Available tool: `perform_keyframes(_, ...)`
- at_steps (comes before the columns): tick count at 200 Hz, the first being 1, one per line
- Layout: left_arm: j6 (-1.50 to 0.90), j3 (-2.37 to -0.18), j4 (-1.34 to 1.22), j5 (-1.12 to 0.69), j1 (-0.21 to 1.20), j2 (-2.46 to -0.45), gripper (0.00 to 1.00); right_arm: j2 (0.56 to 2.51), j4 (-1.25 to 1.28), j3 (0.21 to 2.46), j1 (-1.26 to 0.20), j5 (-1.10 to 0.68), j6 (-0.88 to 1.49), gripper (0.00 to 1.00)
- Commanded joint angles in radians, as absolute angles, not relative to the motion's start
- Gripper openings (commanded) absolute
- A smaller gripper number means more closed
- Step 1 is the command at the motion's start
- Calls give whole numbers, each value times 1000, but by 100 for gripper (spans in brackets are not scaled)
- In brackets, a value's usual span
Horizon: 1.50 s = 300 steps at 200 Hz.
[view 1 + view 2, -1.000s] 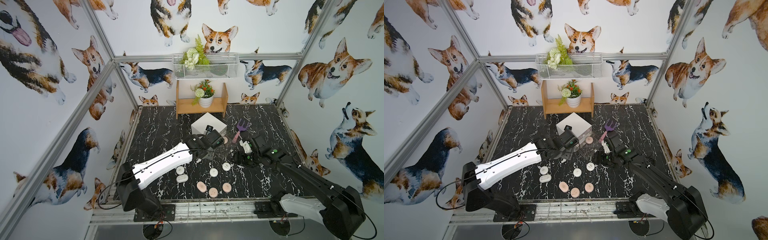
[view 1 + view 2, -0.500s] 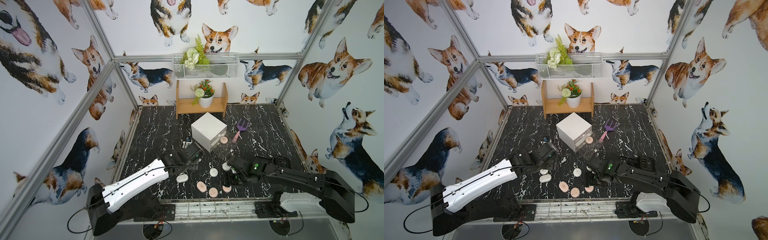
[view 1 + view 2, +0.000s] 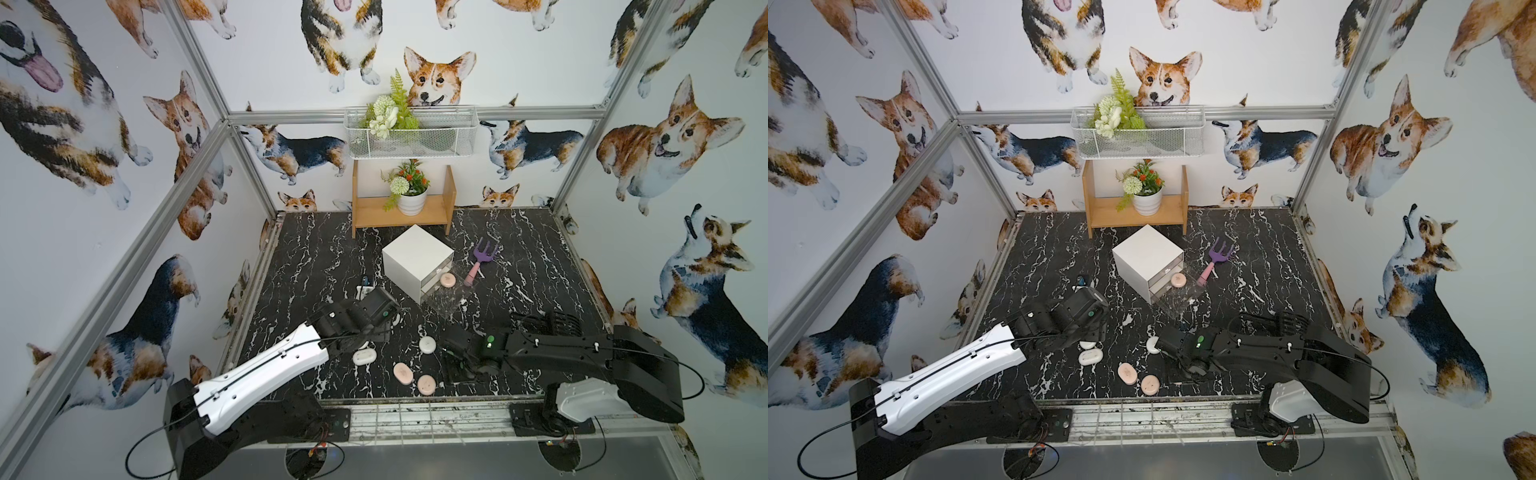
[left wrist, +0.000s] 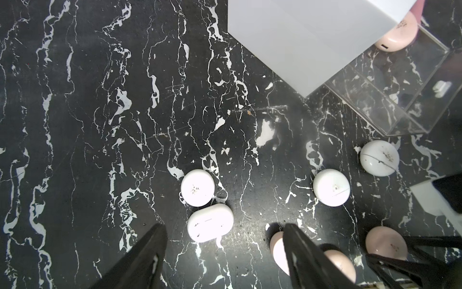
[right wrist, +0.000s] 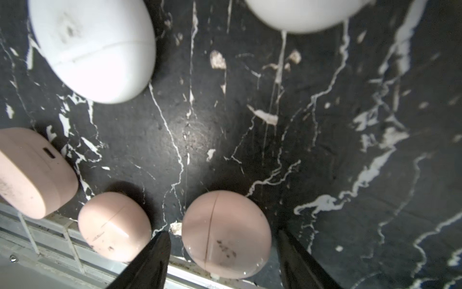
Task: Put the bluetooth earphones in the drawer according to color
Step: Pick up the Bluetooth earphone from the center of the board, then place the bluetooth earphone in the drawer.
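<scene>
The drawer (image 3: pixel 417 258) is a white cabinet in mid-table; its lower clear tray (image 4: pixel 390 100) is pulled out and holds a pink case. Loose bluetooth earphones lie near the front edge: white ones (image 3: pixel 427 344) (image 3: pixel 363 356) and pink ones (image 3: pixel 402 372) (image 3: pixel 426 384). My left gripper (image 4: pixel 223 226) hangs open just above an oblong white case (image 4: pixel 210 222). My right gripper (image 5: pixel 222 232) is low and open. A round pink case (image 5: pixel 226 234) lies between its fingers, with a small gap on each side.
A purple-and-pink toy fork (image 3: pixel 482 259) lies right of the cabinet. A wooden shelf with a potted plant (image 3: pixel 409 195) stands at the back wall under a wire basket (image 3: pixel 411 135). The metal front rail (image 5: pixel 62 237) runs close in front of the pink cases.
Both arms have drawn back from the cabinet to the front of the table. The left now hovers over the white cases. The right has come down around a pink case.
</scene>
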<state>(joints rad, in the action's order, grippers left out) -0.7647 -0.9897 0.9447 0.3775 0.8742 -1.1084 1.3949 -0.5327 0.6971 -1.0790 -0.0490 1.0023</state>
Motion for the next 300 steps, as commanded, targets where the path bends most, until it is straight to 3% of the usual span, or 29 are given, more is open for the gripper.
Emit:
perform_keyframes(1, -760, -986, 930, 370, 868, -1106, 79, 1424, -551, 722, -1092, 13, 1004, 72)
perform_keyframes(44, -752, -979, 922, 359, 859, -1106, 79, 1476, -558, 739, -1109, 35, 994, 64)
perform_keyframes(86, -746, -973, 919, 351, 851, -1107, 79, 1438, -626, 775, -1115, 82, 984, 46)
perform_keyframes(121, -746, -963, 913, 347, 848, -1111, 79, 1319, -676, 884, -1084, 97, 924, 46)
perform_keyframes(164, -751, -951, 901, 341, 847, -1109, 79, 1195, -637, 981, -842, -45, 854, 43)
perform_keyframes(238, -753, -972, 913, 346, 844, -1114, 78, 1381, -534, 1108, -580, -194, 752, 42)
perform_keyframes(300, -750, -963, 921, 341, 831, -1104, 78, 1499, -497, 1129, -537, -234, 735, 42)
